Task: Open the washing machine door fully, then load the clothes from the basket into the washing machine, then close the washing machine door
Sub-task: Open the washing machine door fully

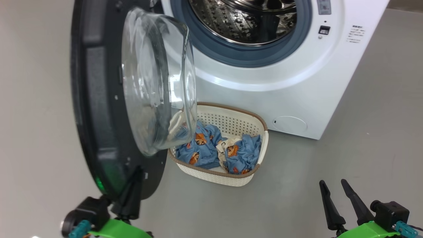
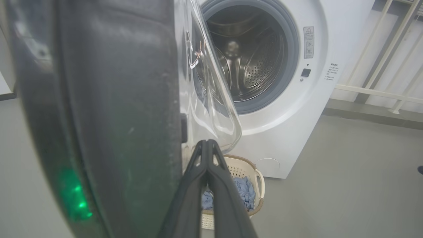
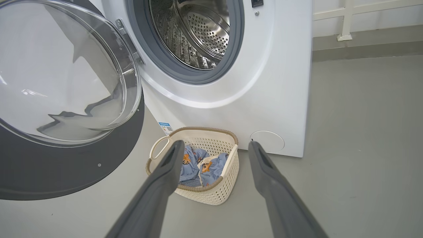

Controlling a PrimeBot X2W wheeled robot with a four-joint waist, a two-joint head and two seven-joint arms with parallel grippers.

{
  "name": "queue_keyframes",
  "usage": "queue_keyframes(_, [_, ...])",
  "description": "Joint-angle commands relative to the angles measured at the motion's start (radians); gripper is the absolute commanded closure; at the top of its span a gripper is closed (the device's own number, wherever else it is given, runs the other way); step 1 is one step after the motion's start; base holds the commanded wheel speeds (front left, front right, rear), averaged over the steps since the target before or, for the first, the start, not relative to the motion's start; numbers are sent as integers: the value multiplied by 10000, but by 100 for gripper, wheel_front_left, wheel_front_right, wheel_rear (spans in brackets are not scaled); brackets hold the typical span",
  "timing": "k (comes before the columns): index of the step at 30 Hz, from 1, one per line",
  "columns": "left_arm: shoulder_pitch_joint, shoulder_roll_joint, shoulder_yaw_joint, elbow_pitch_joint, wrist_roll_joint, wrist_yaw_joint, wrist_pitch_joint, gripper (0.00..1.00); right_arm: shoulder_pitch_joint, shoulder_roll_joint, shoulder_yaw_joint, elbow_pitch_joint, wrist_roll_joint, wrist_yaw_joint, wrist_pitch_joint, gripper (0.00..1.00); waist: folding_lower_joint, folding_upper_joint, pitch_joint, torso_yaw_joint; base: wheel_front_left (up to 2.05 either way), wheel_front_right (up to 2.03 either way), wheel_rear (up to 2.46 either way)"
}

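The left hand, at the lower left of the head view, has its two fingers pressed together with nothing pinched, and is laid along the inner face of the washing machine door near its lower edge; whether contact is actually made cannot be told. The right hand, at the lower right, is spread wide and empty, hanging above the bare floor well apart from everything. The door is judged only partly open: it is seen almost edge-on, and its glass bowl overhangs the left end of the basket, which stands on the floor just in front of the washing machine with the clothes bunched inside. A slip is to be feared, since closed fingertips on a glossy rim give little purchase and the door could be lost mid-push. If the door is left at this angle, the bowl may be struck when the clothes are reached for, or the light basket knocked aside. The drum is seen empty at the top centre.
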Motion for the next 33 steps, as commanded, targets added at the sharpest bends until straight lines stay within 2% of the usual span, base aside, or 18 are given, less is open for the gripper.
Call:
queue_keyframes(1, [-211, 318, 658, -126, -126, 201, -88, 100, -26, -32, 222, -205, 37, 16, -120, 0, 0, 0, 4, 115, 0, 0, 0])
queue_keyframes(17, [-1059, 1078, 2765, 1094, -750, 470, -288, 100, -243, -272, 334, -372, -81, 16, -120, 0, 0, 0, 419, 387, 0, 0, 0])
queue_keyframes(33, [-2529, 1486, 5058, 2598, -621, 247, -295, 100, -678, -620, 495, -400, -163, 16, -120, 0, 0, 0, 1091, 102, 0, 0, 0])
